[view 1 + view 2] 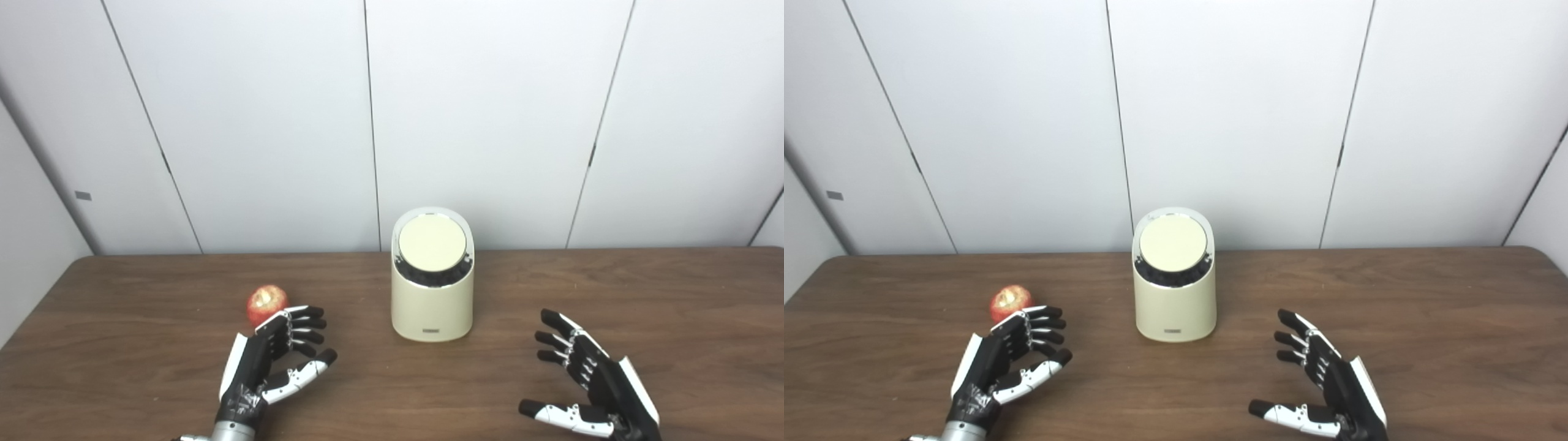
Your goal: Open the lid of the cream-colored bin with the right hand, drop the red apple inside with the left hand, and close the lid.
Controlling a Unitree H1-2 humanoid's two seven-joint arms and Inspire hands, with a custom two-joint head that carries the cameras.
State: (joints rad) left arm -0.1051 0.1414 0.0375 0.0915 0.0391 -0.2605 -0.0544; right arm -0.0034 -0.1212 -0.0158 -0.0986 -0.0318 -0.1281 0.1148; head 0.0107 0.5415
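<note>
We note the cream-colored cylindrical bin [432,303] mid-table, round lid [432,243] closed. The red apple [266,303] sits on the brown wooden table [122,318] just beyond the left hand [269,361] — fingers spread, empty. The right hand [585,380] likewise — spread, holding nothing.

Two robotic hands, black with white panels, reach in from the bottom edge, palms turned toward each other. The left hand [269,361] comes in at lower left on a silver wrist cuff and black wrist. Its fingers [303,324] are spread slightly, gently curled and pointing up and to the right, with the thumb angled out below them. It holds nothing. The right hand [585,380] comes in at lower right, its wrist cut off by the picture's edge. Its fingers [551,337] are spread and point up and to the left, thumb stretched out low toward the left. It too holds nothing.
</note>
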